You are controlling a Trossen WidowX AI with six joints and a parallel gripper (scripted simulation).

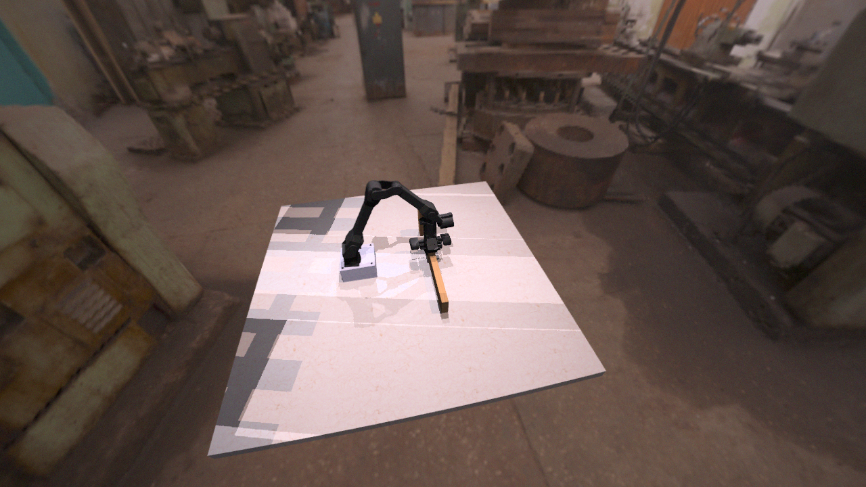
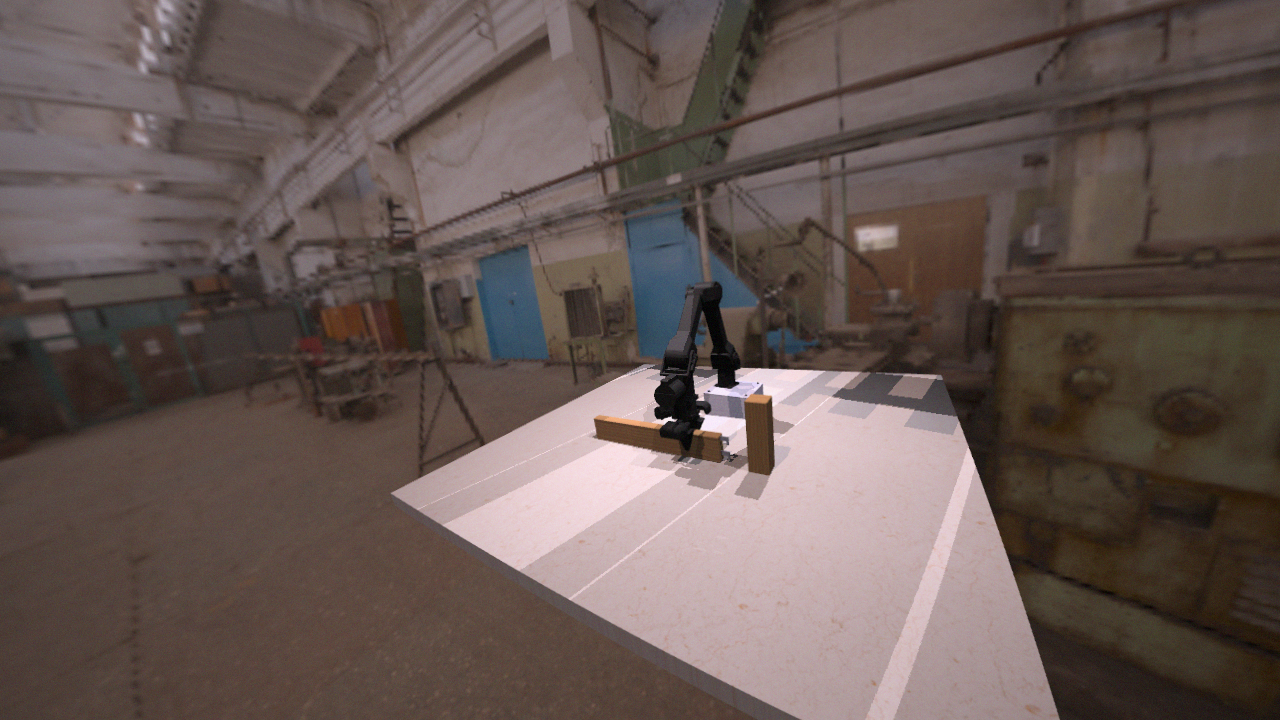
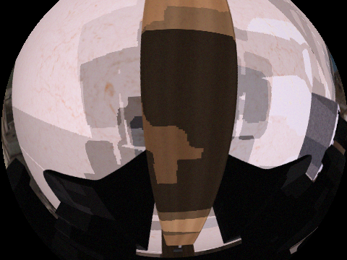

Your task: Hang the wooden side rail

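The wooden side rail [image 1: 440, 284] [image 2: 626, 432] [image 3: 188, 79] runs low and roughly level along the table; whether its hooked end is clear of the surface I cannot tell. My gripper [image 1: 431, 251] [image 2: 684, 440] is shut on the rail near the hooked end, one finger on each side in the wrist view. The steel hooks [image 2: 727, 454] face the post across a small gap in the exterior view. The upright wooden headboard post [image 2: 759, 435] [image 1: 419, 225] stands beyond the rail's end, partly behind the arm in the top view. Its slot and pins are hidden.
The pale table [image 1: 423, 369] [image 2: 760, 573] carries patchy shadows. The arm's light grey base block [image 1: 358, 272] [image 2: 718, 402] stands to one side of the rail. The rail's far end points away from the post, inside the table edge. Workshop machinery stands around the table.
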